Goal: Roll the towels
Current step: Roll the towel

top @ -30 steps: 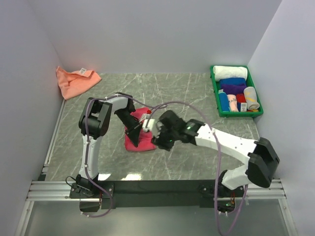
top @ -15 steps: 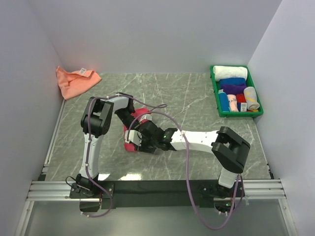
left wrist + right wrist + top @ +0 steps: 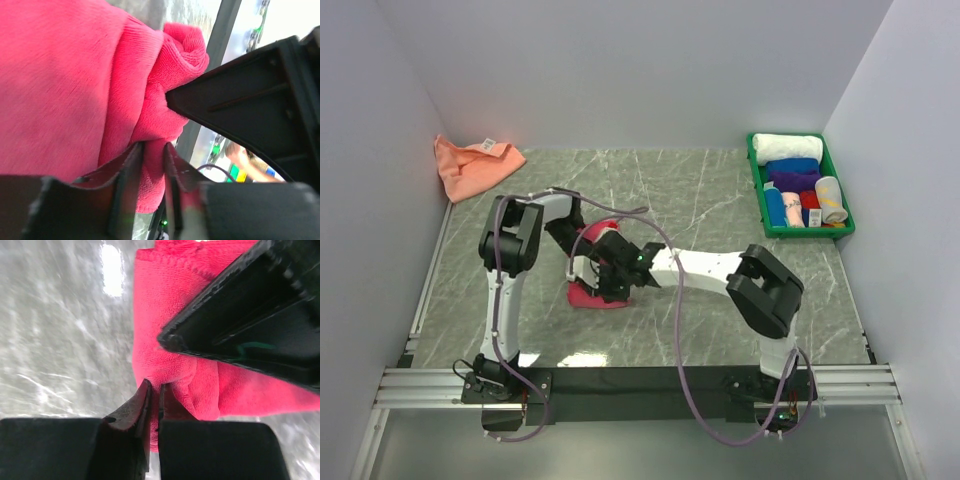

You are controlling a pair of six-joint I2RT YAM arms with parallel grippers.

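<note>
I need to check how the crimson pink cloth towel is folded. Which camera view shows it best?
The right wrist view: the crimson pink cloth towel shows its flat spread, edges and a bunched fold. The left wrist view is too close, only bunched cloth. In the top external view the robot arms hide most of it.

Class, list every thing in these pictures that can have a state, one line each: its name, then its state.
crimson towel: bunched, not yet a finished roll, pinched by the right gripper.
left gripper: slightly open around a fold of the crimson towel.
right gripper: shut on the crimson towel's edge.
orange towel: crumpled, unrolled, in the far left corner.
tray towels: rolled, packed side by side.
green tray: nearly full.
</note>
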